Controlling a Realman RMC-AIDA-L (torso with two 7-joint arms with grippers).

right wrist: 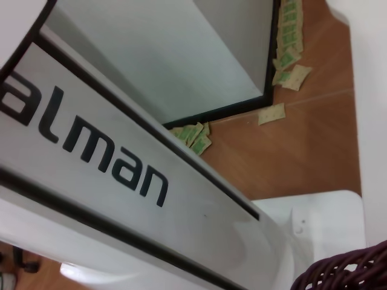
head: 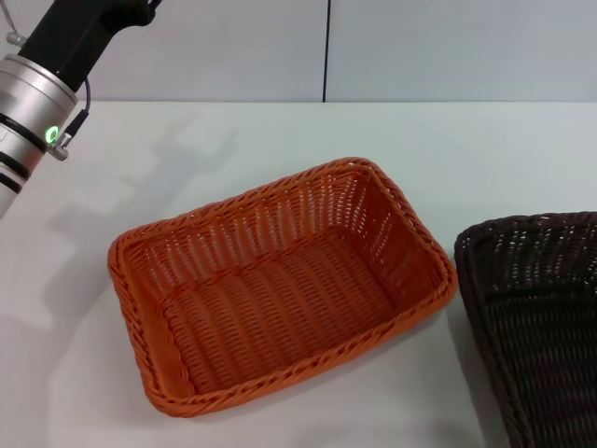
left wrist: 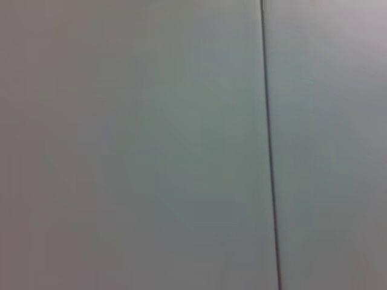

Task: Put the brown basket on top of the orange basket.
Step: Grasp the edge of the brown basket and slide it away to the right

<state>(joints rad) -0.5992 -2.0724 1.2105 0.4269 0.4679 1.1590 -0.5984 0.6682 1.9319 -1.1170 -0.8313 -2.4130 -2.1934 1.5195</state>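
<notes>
You had a plain white table [head: 280,131] in front of a pale panelled wall, with both baskets resting on it. Nearest the right arm, whose gripper was out of sight, so you could not tell whether it was spread or closed, sat the brown basket [head: 541,308]; a bit of its braided rim [right wrist: 344,272] showed in the right wrist view, below the robot's white body. Farther over lay the orange basket [head: 280,289], empty, just beside the brown one but apart from it. Farthest off, the left arm [head: 42,84] was raised at the table's far left, well apart from both baskets, its gripper unseen too.

By my reading, nothing was yet gripped; you were at the approach. Next, the brown rim needed grasping and lifting. The orange basket's long axis ran diagonally, near-left to far-right; the brown one's axis was cut off
</notes>
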